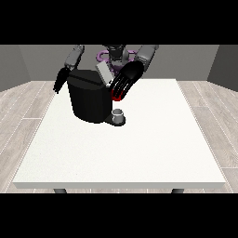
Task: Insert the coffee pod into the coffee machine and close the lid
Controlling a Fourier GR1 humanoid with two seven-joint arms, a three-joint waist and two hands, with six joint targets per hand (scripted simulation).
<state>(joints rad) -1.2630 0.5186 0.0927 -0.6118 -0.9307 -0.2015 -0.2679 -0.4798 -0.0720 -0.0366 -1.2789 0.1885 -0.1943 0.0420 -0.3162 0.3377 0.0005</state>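
Note:
The black coffee machine stands on the white table towards its far left. Its grey lid is tilted up at the top. The hand at the view's right hovers by the machine's upper right side, fingers straight and pointing down-left. Just under its fingertips shows a red thing at the machine. A small grey thing sits on the machine's low front base; I cannot tell it for the pod. The hand at the view's left hangs beside the machine's left edge, fingers relaxed, holding nothing.
The table's front edge is far from both hands. Wooden floor surrounds the table on all sides.

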